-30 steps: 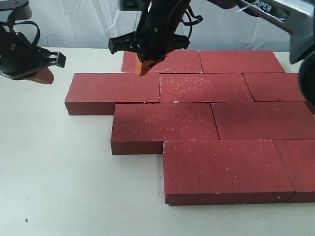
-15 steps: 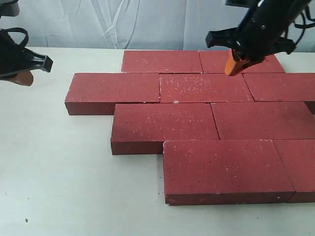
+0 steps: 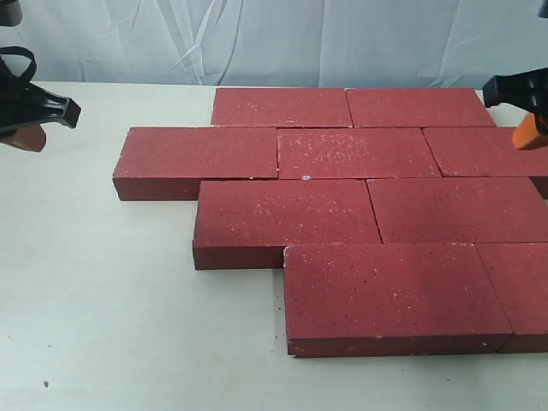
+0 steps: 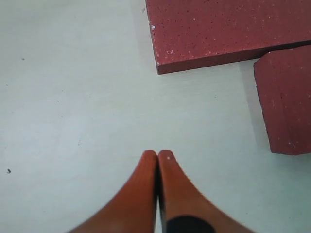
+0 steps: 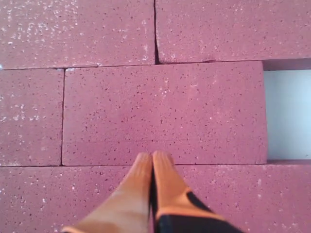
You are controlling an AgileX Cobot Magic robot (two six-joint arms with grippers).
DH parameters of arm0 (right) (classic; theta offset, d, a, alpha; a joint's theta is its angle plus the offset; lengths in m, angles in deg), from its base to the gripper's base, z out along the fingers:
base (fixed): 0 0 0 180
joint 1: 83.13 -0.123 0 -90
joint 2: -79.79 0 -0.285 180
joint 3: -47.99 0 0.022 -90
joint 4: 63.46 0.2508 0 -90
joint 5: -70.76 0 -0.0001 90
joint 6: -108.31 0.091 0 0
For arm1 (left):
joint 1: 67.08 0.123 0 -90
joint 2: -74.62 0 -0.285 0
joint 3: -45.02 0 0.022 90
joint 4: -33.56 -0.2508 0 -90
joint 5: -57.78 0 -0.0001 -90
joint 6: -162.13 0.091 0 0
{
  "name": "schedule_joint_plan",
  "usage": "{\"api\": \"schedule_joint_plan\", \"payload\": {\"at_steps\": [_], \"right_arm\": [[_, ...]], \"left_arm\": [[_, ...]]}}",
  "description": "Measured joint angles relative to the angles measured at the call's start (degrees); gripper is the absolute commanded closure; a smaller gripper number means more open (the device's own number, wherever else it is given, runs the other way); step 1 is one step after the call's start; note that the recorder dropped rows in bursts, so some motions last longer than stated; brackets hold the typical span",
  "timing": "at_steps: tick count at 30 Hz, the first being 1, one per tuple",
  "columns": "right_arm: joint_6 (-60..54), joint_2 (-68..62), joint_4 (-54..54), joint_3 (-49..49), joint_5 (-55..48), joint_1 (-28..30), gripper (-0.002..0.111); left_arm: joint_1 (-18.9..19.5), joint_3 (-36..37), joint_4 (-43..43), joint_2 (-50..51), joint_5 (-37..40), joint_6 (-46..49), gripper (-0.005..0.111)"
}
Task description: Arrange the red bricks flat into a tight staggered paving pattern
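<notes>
End effectors are both pinching fully closed, gripping nothing. The left end effector is hovering over bare desk, just off the left corner of the pattern. The right end effector is hanging above the brick tops at the far right edge of the exterior view, seemingly not touching them. Both are sitting out at the sides, probably so nothing is bumping the layout. The red bricks are lying flat on the desk in four touching rows. Each row is stepping sideways from the one behind, so the cross joints are not lining up. None are tilting or stacking. Seams are reading as thin dark lines in the right wrist view, no desk showing through them. Pattern is looking essentially finished to me; at most a seam is needing a nudge, which closed tips would suit.
</notes>
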Motion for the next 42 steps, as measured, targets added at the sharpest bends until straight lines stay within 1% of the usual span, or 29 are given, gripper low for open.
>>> {"api": "schedule_joint_plan", "payload": {"at_steps": [3,5,11,15,19,20,24,27,31,42], "right_arm": [[0.00,5.85,-1.09,4.06,2.59,0.13,0.109],[0.00,13.09,-1.33,8.78,6.42,0.13,0.109],[0.00,28.93,-2.92,18.50,11.38,0.13,0.109],[0.00,37.69,-2.92,24.03,11.91,0.13,0.109],[0.00,46.51,-2.92,27.97,12.53,0.13,0.109],[0.00,50.43,-2.92,29.36,12.58,0.13,0.109],[0.00,57.89,-2.92,32.73,12.58,0.13,0.109],[0.00,61.86,-3.03,34.94,13.33,0.13,0.109],[0.00,65.13,-3.03,35.58,15.40,0.13,0.109],[0.00,66.37,-1.82,35.58,15.99,0.13,0.109]], "left_arm": [[0.00,0.00,0.00,0.00,-0.33,0.00,0.107],[0.00,0.00,0.00,0.00,-0.55,0.00,0.107],[0.00,0.00,0.00,0.00,-0.67,0.00,0.107],[0.00,0.00,0.00,0.00,-0.67,0.00,0.107],[0.00,0.00,0.00,0.00,-0.67,0.00,0.107],[0.00,0.00,0.00,0.00,-0.67,0.00,0.107],[0.00,0.00,0.00,0.00,-0.67,0.00,0.107],[0.00,0.00,0.00,0.00,-0.67,0.00,0.107],[0.00,0.00,0.00,0.00,-0.67,0.00,0.107],[0.00,0.00,-0.40,0.00,-0.67,0.00,0.107]]}}
